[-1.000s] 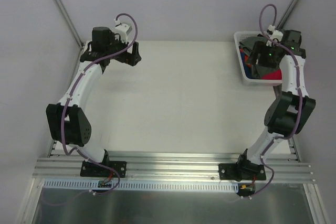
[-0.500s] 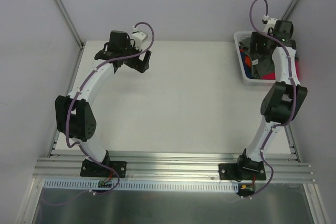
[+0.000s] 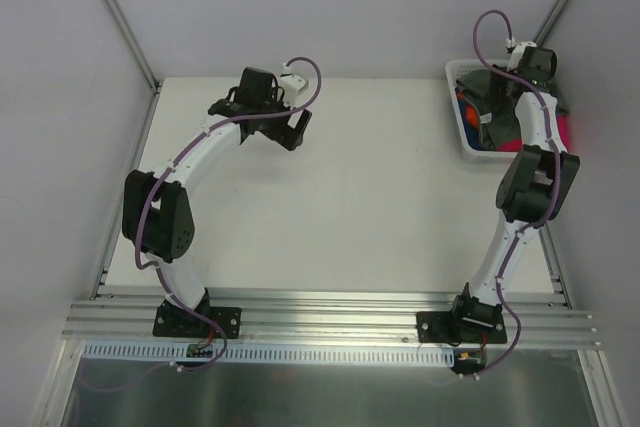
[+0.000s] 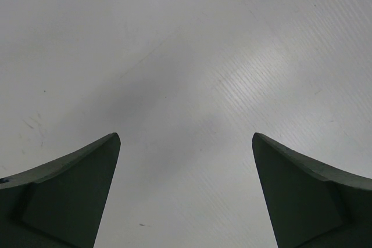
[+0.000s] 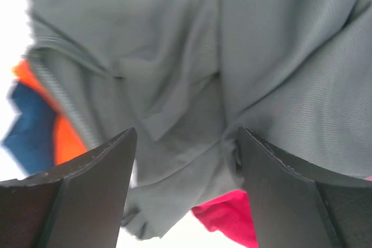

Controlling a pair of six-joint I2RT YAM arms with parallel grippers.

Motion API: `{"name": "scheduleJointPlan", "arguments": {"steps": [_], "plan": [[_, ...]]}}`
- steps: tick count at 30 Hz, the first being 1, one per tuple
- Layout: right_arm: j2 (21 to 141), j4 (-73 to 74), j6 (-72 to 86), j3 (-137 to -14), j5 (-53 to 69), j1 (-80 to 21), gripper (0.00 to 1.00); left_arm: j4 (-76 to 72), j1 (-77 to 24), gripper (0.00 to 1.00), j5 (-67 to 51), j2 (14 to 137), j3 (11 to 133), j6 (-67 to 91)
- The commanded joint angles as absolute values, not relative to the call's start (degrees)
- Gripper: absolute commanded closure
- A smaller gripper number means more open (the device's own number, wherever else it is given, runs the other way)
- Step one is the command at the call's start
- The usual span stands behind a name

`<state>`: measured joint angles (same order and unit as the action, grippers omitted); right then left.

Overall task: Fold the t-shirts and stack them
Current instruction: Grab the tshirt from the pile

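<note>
Over on the far right corner of the white worktop (image 3: 380, 207), one white plastic lattice basket (image 3: 462, 129) sits tight against the right-hand edge, and the t-shirts are all in it. From the right wrist I count four colours, one of each: a large dark grey-green shirt (image 5: 232, 45) heaped on top, an orange one (image 5: 64, 140) and a blue one (image 5: 29, 132) peeking out at the left, and a magenta-pink one (image 5: 229, 219) showing underneath. The right gripper (image 5: 186, 135) is down in the basket. Its jaws stand apart at a middling width, with rumpled grey-green cloth filling the gap between them. Whether the tips touch that cloth I cannot tell. Across the way, the left gripper (image 4: 186, 137) hangs over bare worktop near the far edge, left of centre, jaws spread as wide as they go and holding nothing. A broad stretch of white surface lies between it and the basket, and more runs back to the metal rail (image 3: 330, 319) at the near edge, where both arm bases are bolted. Two arms, one basket, four shirts in view.
</note>
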<state>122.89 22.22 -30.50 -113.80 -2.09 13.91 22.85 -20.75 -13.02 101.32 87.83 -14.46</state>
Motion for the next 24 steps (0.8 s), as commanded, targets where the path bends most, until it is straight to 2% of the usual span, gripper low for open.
{"name": "scheduleJointPlan", "arguments": {"steps": [1,10,12,13,15,17,24], "plan": [[122.78,18.46,-33.04,-115.49,-8.34,14.77,0.27,22.59,-21.36,0.01,-11.08,100.99,90.62,-14.06],[119.54,13.19,-36.82,-112.77,-18.98,14.68,0.30,22.41,-22.15,0.01,-12.21,100.72,88.59,-13.54],[118.83,12.22,-37.79,-111.89,-20.56,14.68,0.36,22.50,-22.15,0.01,-12.39,100.98,88.77,-13.01],[118.65,11.87,-38.58,-111.80,-21.00,14.68,0.40,22.41,-22.15,0.01,-12.74,101.25,88.94,-12.83],[118.56,11.78,-39.28,-111.36,-21.27,14.68,0.62,22.50,-22.23,0.01,-13.44,101.51,89.38,-12.57],[118.48,11.69,-39.73,-110.66,-21.27,14.68,0.99,22.41,-22.24,0.01,-13.80,101.86,90.17,-12.22],[110.77,16.08,-37.44,-108.46,-17.32,10.92,0.99,22.15,-22.15,0.01,-15.55,101.08,88.25,-11.25]]}}
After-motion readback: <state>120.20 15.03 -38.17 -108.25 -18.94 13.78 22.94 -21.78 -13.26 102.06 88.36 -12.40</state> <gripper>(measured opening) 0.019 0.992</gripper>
